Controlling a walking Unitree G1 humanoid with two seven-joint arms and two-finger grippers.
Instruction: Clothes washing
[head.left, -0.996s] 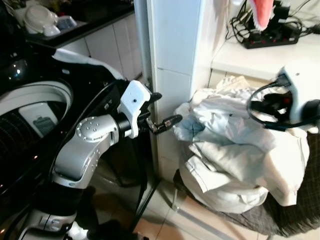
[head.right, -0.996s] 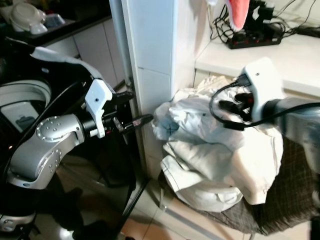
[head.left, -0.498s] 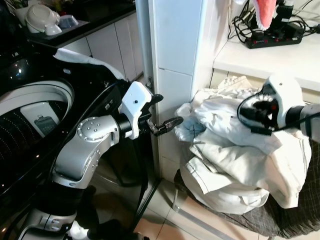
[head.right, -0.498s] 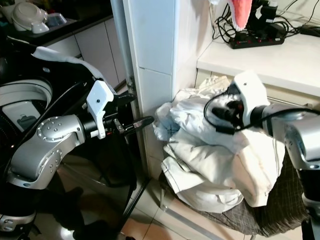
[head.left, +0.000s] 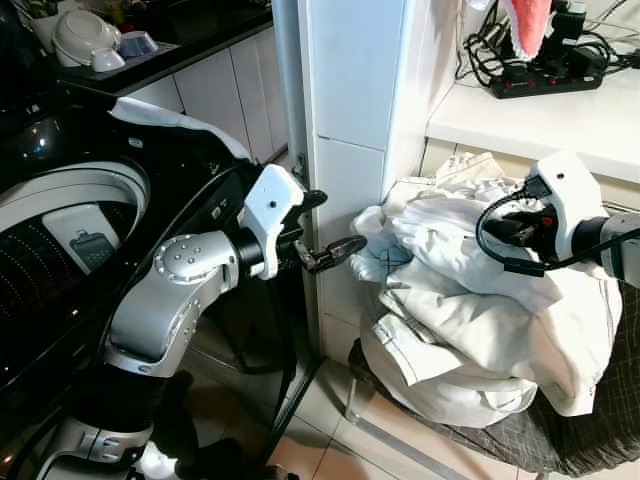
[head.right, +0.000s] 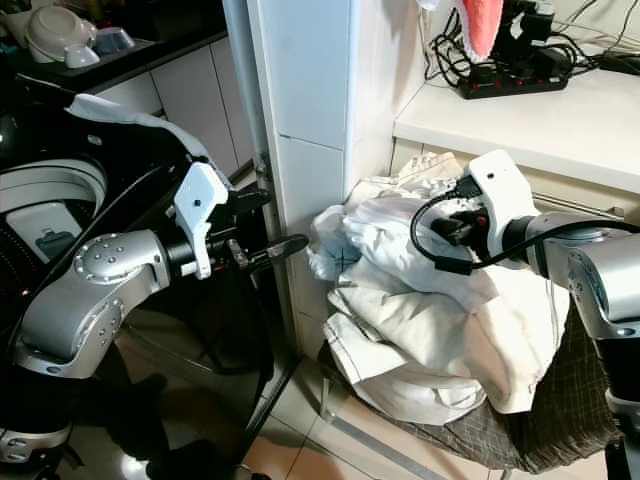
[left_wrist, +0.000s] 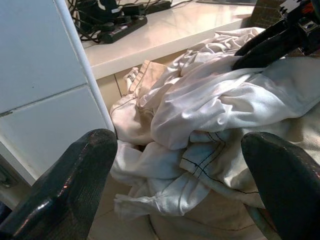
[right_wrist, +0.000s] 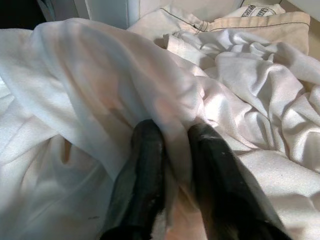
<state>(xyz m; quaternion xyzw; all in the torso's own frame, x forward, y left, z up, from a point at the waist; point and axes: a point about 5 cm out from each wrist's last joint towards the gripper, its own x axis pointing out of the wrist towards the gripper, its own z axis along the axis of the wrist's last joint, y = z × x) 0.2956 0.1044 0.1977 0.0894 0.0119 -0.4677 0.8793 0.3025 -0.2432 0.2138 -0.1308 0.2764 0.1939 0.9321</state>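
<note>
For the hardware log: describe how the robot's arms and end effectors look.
Both arms are silver metal with rounded joint housings ringed by small screws. Each wrist carries a white plastic casing. The left end effector and right end effector each have two long black fingers. A black cable loops at the right wrist.

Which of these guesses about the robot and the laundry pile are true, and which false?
1. The right gripper has its fingers pinched on a fold of white cloth. True.
2. The left gripper is holding a garment. False: its fingers are spread and empty, short of the pile of white clothes.
3. The clothes lie inside the washing machine. False: they are heaped to the robot's right of the white pillar.
4. A black power strip sits on the counter above the pile. True.
</note>
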